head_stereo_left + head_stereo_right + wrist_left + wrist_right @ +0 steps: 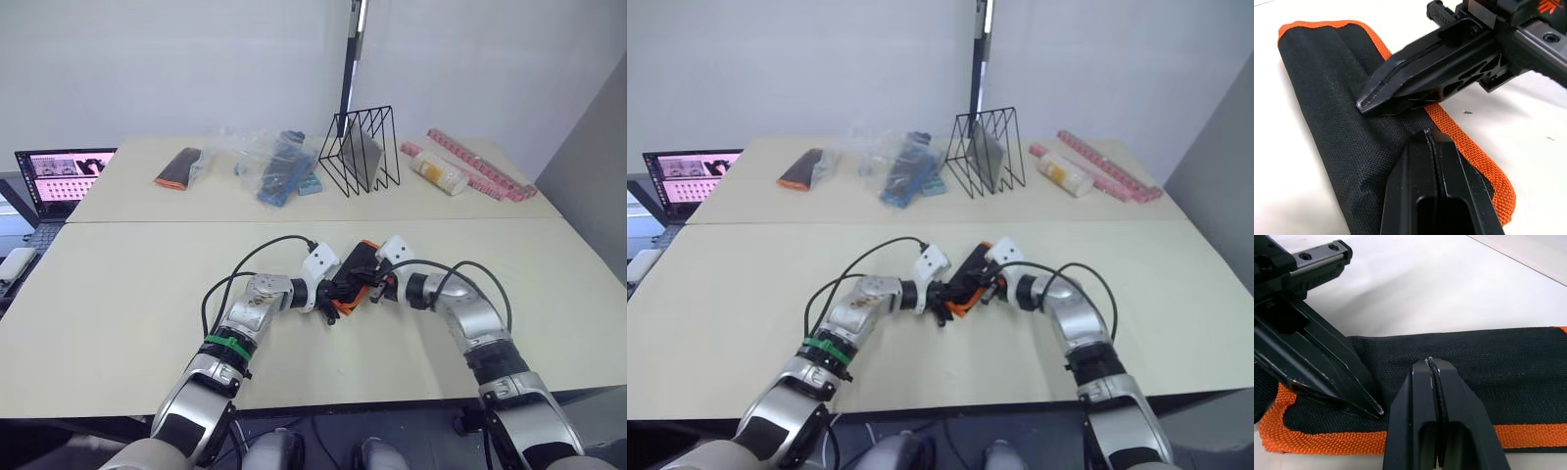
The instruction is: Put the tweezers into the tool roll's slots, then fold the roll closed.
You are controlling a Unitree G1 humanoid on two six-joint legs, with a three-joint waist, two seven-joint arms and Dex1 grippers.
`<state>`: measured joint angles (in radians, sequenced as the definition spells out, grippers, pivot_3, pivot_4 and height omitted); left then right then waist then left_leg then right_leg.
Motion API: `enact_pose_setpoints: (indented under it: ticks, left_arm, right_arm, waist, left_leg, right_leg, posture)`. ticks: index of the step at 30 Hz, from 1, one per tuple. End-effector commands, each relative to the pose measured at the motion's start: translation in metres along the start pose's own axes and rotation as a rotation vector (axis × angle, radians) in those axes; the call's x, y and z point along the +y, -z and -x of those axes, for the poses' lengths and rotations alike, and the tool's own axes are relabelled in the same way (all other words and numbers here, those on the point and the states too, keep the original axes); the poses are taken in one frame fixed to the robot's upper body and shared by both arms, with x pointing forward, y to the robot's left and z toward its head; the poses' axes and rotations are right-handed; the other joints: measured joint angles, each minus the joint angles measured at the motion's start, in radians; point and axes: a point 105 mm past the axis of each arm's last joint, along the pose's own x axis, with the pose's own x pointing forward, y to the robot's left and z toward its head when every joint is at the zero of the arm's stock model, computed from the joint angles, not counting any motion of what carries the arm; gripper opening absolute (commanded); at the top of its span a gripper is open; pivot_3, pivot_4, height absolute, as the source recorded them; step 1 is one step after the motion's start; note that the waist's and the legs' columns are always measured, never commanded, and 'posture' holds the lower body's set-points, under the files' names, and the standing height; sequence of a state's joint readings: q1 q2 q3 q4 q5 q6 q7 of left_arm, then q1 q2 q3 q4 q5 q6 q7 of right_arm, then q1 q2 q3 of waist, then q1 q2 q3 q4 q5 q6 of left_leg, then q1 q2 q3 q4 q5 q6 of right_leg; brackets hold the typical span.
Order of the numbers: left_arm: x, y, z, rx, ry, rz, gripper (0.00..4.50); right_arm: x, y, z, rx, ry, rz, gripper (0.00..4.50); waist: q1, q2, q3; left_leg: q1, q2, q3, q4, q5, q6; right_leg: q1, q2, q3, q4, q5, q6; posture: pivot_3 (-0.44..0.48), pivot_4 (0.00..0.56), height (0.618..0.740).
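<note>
- One tool roll (1327, 122) lies folded on the near table (127, 294), near its middle, between the two grippers; it is coarse black woven fabric with a ribbed orange binding along its edges, forming a long flattened bundle with soft ridges.
- The left gripper (1429, 139) has its two black fingers pressed together, serrated inner faces meeting in a thin seam, with the tip resting on the roll's black cloth just beside the orange edge.
- The right gripper (1431, 363) is likewise pinched closed on nothing, its wedge-shaped tip touching the roll's fabric close to the other gripper's tip.
- Each finger is matte black, angular, tapering to a blunt point with scuffed edges.
- Black cables loop from both wrists over the pale, smooth tabletop.
- On the far table stands a black wire rack (360, 152) of triangular frames; left of it lies crinkled clear plastic (257, 157) holding a blue item, and further left a small black-and-orange pouch (178, 167).
- At far right lie a cylindrical container (439, 173) and pink strips (482, 164).
- A laptop (59, 176) with a lit screen sits at far left.
</note>
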<state>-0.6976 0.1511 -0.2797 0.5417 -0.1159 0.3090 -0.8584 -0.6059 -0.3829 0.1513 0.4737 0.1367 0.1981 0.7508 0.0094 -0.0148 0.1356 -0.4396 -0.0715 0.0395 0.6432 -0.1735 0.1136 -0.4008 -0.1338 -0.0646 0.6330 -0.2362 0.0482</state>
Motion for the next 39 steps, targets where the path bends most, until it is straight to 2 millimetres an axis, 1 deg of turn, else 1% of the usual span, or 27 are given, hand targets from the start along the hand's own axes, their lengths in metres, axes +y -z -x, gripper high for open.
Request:
enact_pose_setpoints:
  ticks: [1,3,6,8,12,14,18,23,30,33,34,37,39]
  left_arm:
    - [-0.003,0.053,0.009,0.183,-0.01,0.072,0.02]
    - [-0.003,0.054,0.011,0.18,-0.014,0.083,0.02]
    - [-0.003,0.054,0.015,0.176,-0.018,0.088,0.02]
    - [-0.003,0.053,0.017,0.17,-0.023,0.092,0.02]
    - [-0.004,0.043,0.021,0.12,-0.039,0.102,0.02]
    - [-0.005,0.041,0.024,0.107,-0.045,0.106,0.02]
    - [-0.007,0.039,0.03,0.088,-0.056,0.123,0.02]
    - [-0.006,0.034,0.034,0.06,-0.072,0.131,0.02]
    - [0.0,0.009,0.046,-0.052,-0.097,0.118,0.02]
    - [0.006,-0.004,0.06,-0.115,-0.136,0.11,0.02]
    - [0.007,-0.007,0.065,-0.132,-0.148,0.108,0.56]
    - [0.01,-0.012,0.084,-0.166,-0.179,0.096,1.52]
    - [0.012,-0.013,0.1,-0.181,-0.212,0.091,2.17]
  right_arm:
    - [-0.042,0.036,0.016,0.122,0.25,-0.028,0.0]
    - [-0.044,0.033,0.014,0.094,0.261,-0.013,0.0]
    - [-0.041,0.023,0.008,0.036,0.238,0.018,0.0]
    - [-0.045,0.023,0.008,0.037,0.264,0.026,0.0]
    - [-0.061,0.025,0.014,0.072,0.365,0.119,0.0]
    - [-0.065,0.025,0.016,0.077,0.399,0.146,0.0]
    - [-0.071,0.021,0.016,0.041,0.46,0.133,0.0]
    - [-0.07,0.018,0.015,0.009,0.462,0.107,0.0]
    - [-0.074,-0.008,0.035,-0.131,0.465,0.101,0.0]
    - [-0.073,-0.021,0.049,-0.199,0.437,0.093,0.0]
    - [-0.073,-0.024,0.054,-0.213,0.425,0.09,0.0]
    - [-0.072,-0.03,0.067,-0.245,0.386,0.064,0.0]
    - [-0.074,-0.031,0.077,-0.249,0.373,0.061,0.56]
  waist:
    - [0.0,0.002,-0.005]
    - [0.003,0.002,-0.01]
    - [-0.001,0.003,-0.012]
    - [-0.005,0.005,-0.014]
    - [-0.01,0.006,-0.014]
    - [-0.012,0.006,-0.014]
    - [-0.017,0.007,-0.013]
    - [-0.021,0.008,-0.013]
    - [-0.021,0.011,-0.01]
    - [-0.022,0.012,-0.008]
    - [-0.022,0.012,-0.008]
    - [-0.022,0.013,-0.007]
    - [-0.021,0.013,-0.007]
  left_leg:
    - [0.0,0.0,0.0,0.0,0.0,0.0]
    - [0.0,0.0,0.0,0.0,0.0,0.0]
    - [0.0,0.0,0.0,0.0,-0.001,0.001]
    - [0.001,0.0,0.0,-0.001,-0.002,0.002]
    - [0.001,0.0,0.0,-0.001,-0.002,0.002]
    - [0.001,0.0,0.0,-0.002,-0.002,0.002]
    - [0.0,0.0,0.0,-0.003,-0.002,0.003]
    - [0.0,0.0,0.0,-0.005,-0.002,0.003]
    - [0.0,0.0,0.0,-0.006,-0.002,0.003]
    - [0.0,0.0,0.0,-0.007,-0.002,0.003]
    - [0.0,0.0,0.0,-0.007,-0.002,0.003]
    - [0.0,0.0,0.0,-0.008,-0.002,0.003]
    - [0.0,0.0,0.0,-0.009,-0.002,0.003]
  right_leg:
    - [0.0,0.0,0.001,0.0,0.0,0.0]
    - [0.001,0.0,0.001,0.0,0.0,0.0]
    - [0.0,0.001,0.002,-0.001,0.0,0.0]
    - [-0.001,0.002,0.003,-0.001,0.0,-0.001]
    - [-0.001,0.001,0.004,0.0,0.0,-0.001]
    - [-0.001,0.001,0.005,0.0,0.0,-0.001]
    - [-0.002,0.002,0.011,-0.001,0.0,-0.001]
    - [-0.003,0.003,0.012,0.0,0.0,-0.002]
    - [-0.004,0.003,0.012,-0.001,0.0,-0.002]
    - [-0.004,0.003,0.013,-0.001,0.0,-0.002]
    - [-0.005,0.003,0.013,-0.001,0.0,-0.002]
    - [-0.006,0.003,0.013,-0.001,0.0,-0.002]
    - [-0.006,0.003,0.013,-0.002,0.0,-0.002]
  posture:
    - [0.0,0.15,0.707]
    - [0.0,0.15,0.707]
    - [0.0,0.15,0.707]
    - [0.0,0.15,0.707]
    - [0.0,0.15,0.707]
    - [0.0,0.15,0.707]
    - [0.0,0.15,0.707]
    - [0.0,0.15,0.707]
    - [0.0,0.15,0.707]
    - [0.0,0.15,0.707]
    - [0.0,0.15,0.707]
    - [0.0,0.15,0.707]
    - [0.0,0.15,0.707]
